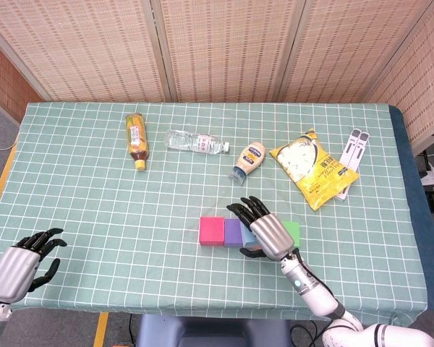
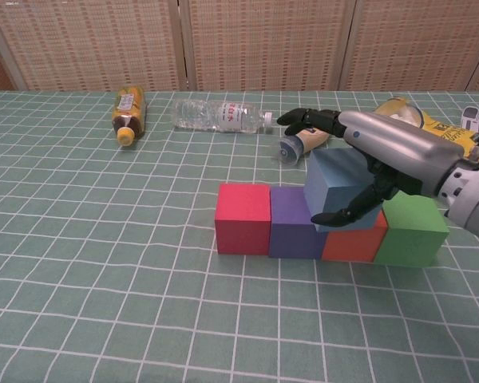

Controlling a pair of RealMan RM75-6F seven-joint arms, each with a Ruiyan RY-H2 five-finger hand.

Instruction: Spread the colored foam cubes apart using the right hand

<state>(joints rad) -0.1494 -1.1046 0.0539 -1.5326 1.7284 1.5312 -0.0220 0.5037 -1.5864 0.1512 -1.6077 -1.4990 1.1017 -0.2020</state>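
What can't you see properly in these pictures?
- Blue cube: in the chest view the right hand covers its top and back, so whether the fingers grip it is unclear.
- Orange cube: mostly under the blue cube in the chest view; hidden by the hand in the head view.
- Snack bag: largely behind the arm in the chest view.
- Bottle labels: too small.
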